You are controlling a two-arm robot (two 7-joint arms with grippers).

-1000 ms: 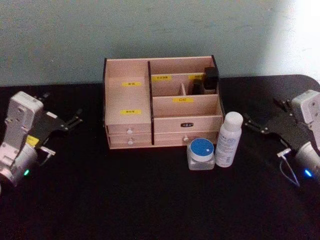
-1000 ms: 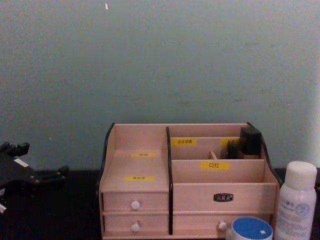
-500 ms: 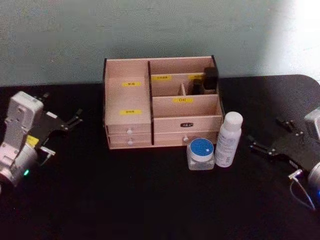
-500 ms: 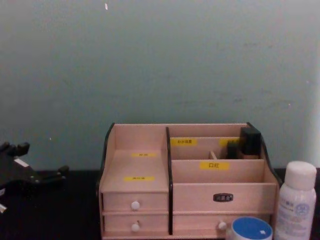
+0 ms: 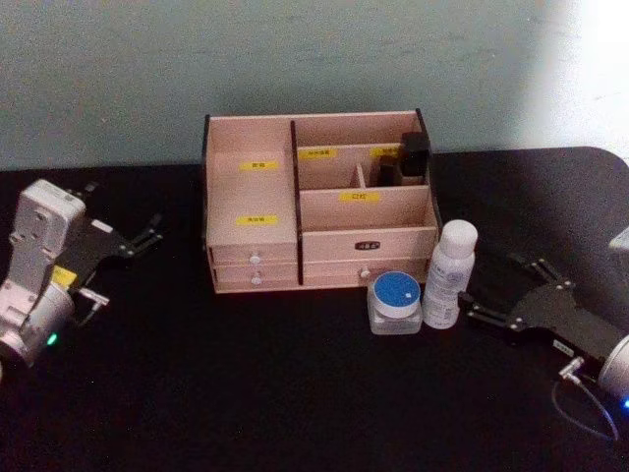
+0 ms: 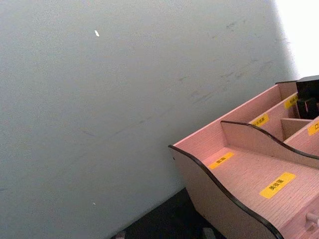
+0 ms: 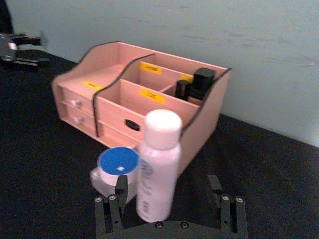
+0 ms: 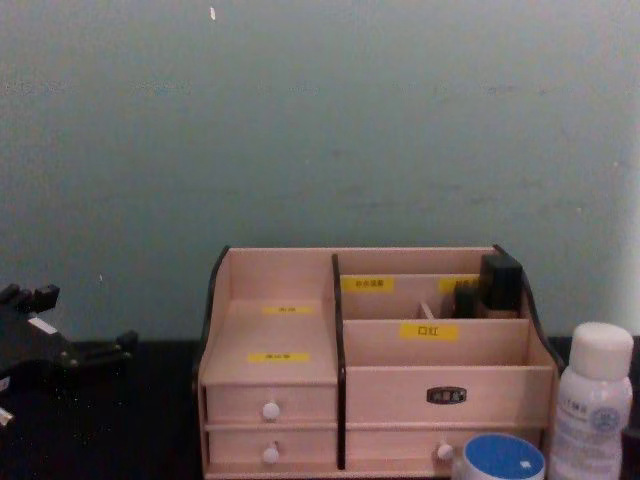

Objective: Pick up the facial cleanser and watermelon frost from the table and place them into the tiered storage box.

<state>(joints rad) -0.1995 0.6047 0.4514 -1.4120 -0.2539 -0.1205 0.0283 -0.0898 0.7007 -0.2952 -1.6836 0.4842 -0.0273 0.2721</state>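
Spread open right of the storage box (image 5: 251, 192), the right gripper (image 5: 491, 287) may tip the tall bottle (image 5: 449, 275) onto the neighbouring jar (image 5: 395, 305) before the box; the left gripper (image 5: 120, 212) idles open left of it.

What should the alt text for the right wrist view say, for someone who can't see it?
The right gripper, fingers open, faces a white bottle standing upright just ahead on a black table. A squat blue-lidded jar sits beside the bottle, and behind both stands the pinkish wooden tiered storage box with yellow labels.
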